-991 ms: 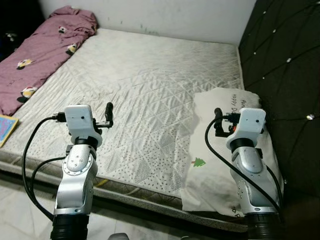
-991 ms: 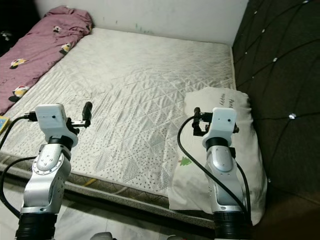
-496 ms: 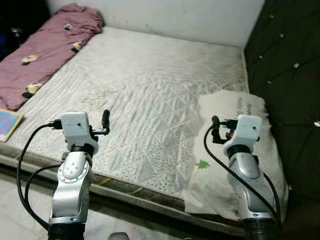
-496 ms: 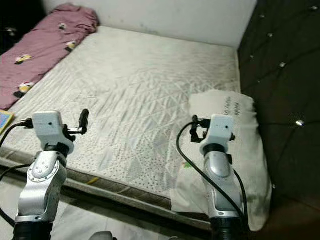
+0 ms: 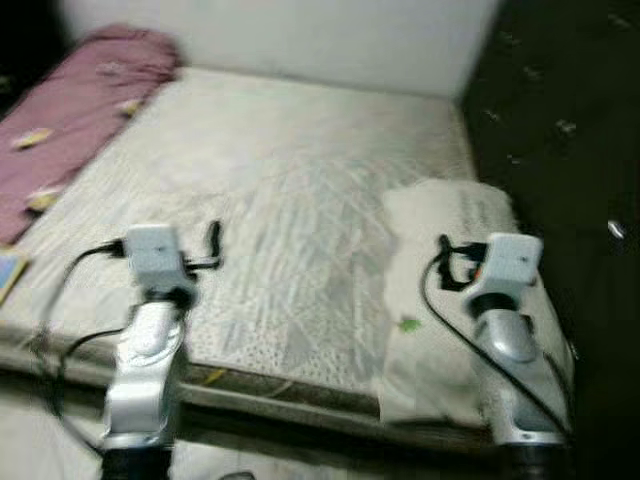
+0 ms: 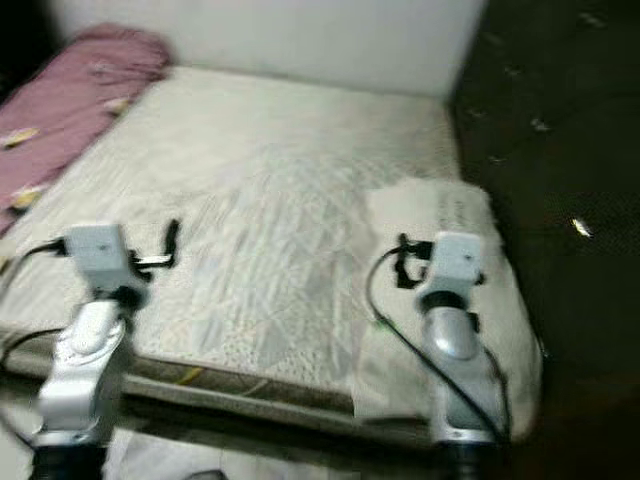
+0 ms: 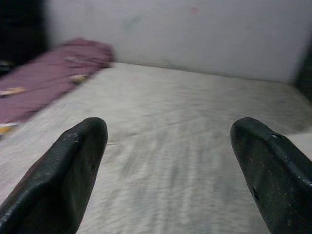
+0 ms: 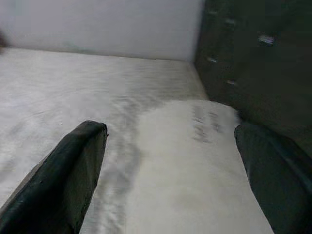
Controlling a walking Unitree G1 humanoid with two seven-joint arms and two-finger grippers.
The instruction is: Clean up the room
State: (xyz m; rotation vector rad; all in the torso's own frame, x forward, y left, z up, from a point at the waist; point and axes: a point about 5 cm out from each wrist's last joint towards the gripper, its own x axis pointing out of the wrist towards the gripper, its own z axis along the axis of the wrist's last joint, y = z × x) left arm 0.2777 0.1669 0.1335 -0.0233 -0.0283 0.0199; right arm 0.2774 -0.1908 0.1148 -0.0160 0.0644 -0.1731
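The head views are blurred. A bare white quilted mattress (image 5: 290,190) lies in front of me. On its right side, against the dark headboard, rests a white pillow (image 5: 440,210) with a small green tree print. A crumpled maroon blanket (image 5: 70,120) runs along the far left side. My left gripper (image 5: 215,240) is held open above the mattress's near left part, holding nothing. My right gripper (image 5: 445,262) is open over the pillow's near half, also holding nothing. In the right wrist view the pillow (image 8: 195,161) lies just beyond the spread fingers.
A dark tufted headboard (image 5: 560,130) walls off the right side. A white wall (image 5: 300,40) closes the far end of the bed. A bluish flat thing (image 5: 6,275) lies at the mattress's left edge. Pale floor shows below the bed's near edge.
The whole picture has shifted and blurred, so the camera is moving. Both arms keep the same raised pose with fingers spread.
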